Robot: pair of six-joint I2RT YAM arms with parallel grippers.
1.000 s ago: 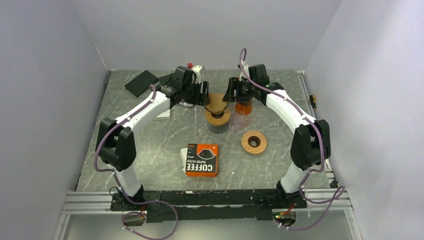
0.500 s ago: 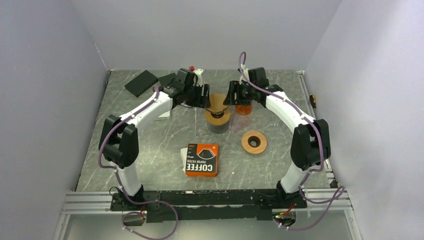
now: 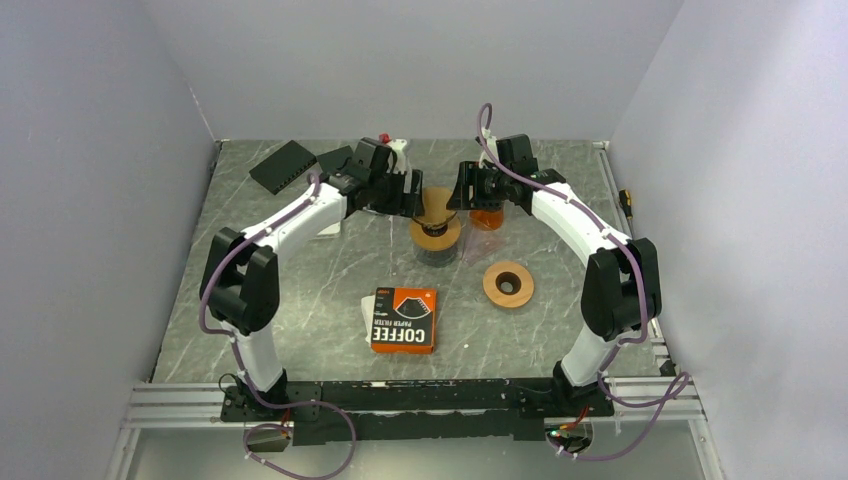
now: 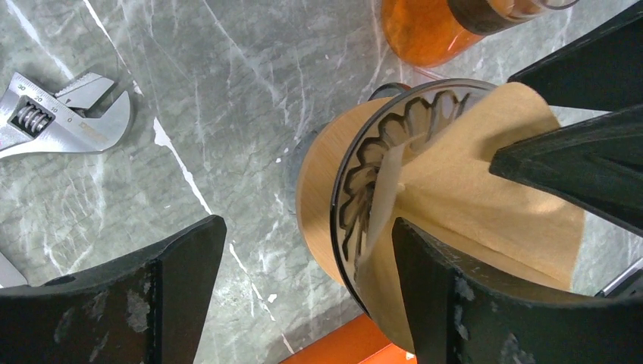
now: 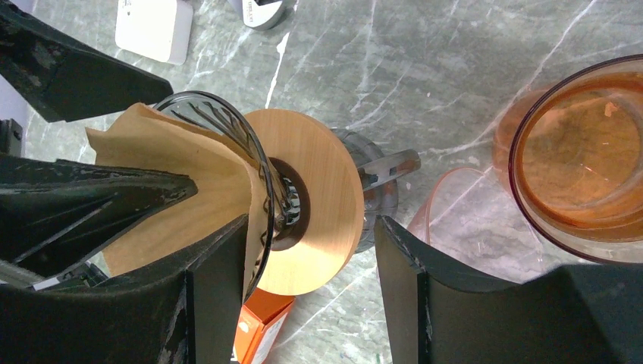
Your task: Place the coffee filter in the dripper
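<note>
The glass dripper (image 3: 436, 228) with a wooden collar (image 5: 318, 197) stands on a dark server at mid table. The tan paper filter (image 3: 437, 203) sits inside its ribbed cone (image 4: 364, 182), with its top edge above the rim; it also shows in the wrist views (image 4: 478, 182) (image 5: 174, 182). My left gripper (image 3: 411, 196) (image 4: 307, 280) is open at the dripper's left, one finger over the filter and the other outside the rim. My right gripper (image 3: 460, 190) (image 5: 303, 280) is open at the dripper's right and straddles the rim and collar.
An orange cup (image 3: 487, 215) stands just right of the dripper. A wooden ring (image 3: 508, 284) and an orange coffee filter box (image 3: 404, 320) lie nearer the arms. A wrench (image 4: 61, 114), a white block (image 5: 155, 26) and black parts (image 3: 283, 165) lie at the back left.
My left gripper has moved a little lower and closer to the dripper. The right gripper has shifted only slightly. The filter stays in the cone.
</note>
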